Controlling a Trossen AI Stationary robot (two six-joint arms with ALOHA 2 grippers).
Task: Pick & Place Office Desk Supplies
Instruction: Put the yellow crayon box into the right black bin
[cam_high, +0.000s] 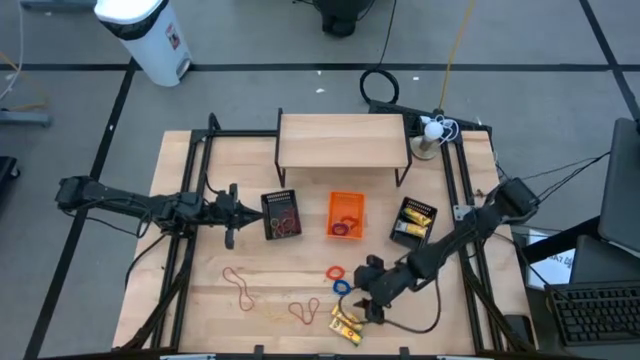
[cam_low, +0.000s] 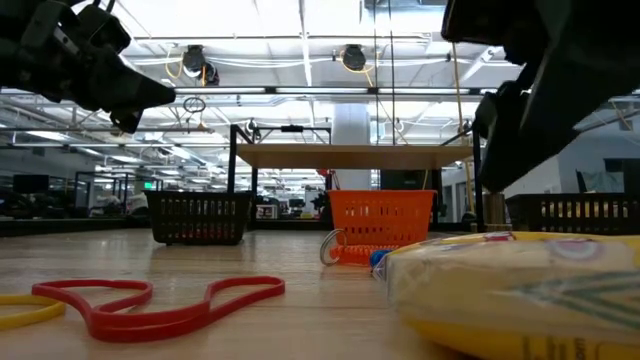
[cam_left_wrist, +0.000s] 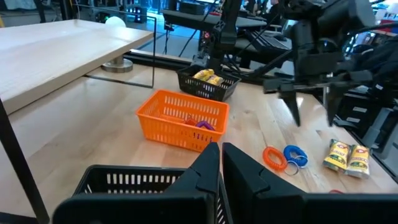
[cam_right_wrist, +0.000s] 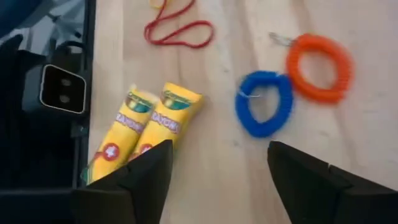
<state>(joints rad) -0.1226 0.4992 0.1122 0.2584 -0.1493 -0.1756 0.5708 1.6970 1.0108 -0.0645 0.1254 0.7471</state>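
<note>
Down near the worktop's (cam_high: 200, 310) front edge, the right pincer (cam_right_wrist: 214, 171) is hanging spread apart over yellow crayon packets (cam_right_wrist: 140, 134); the left pincer (cam_left_wrist: 221, 163) is hovering pressed together above a black basket (cam_high: 281, 214).

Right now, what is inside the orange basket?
Inside the orange basket lie a purple ring and a red coil ring. Its mesh walls hide the floor in the side views, so smaller items cannot be excluded.

Two yellow packets (cam_right_wrist: 140, 134) lie flat, side by side and touching. Just beside them rest a blue ring (cam_right_wrist: 263, 103) and an orange ring (cam_right_wrist: 319, 68); a red rubber band (cam_right_wrist: 177, 27) lies near.
</note>
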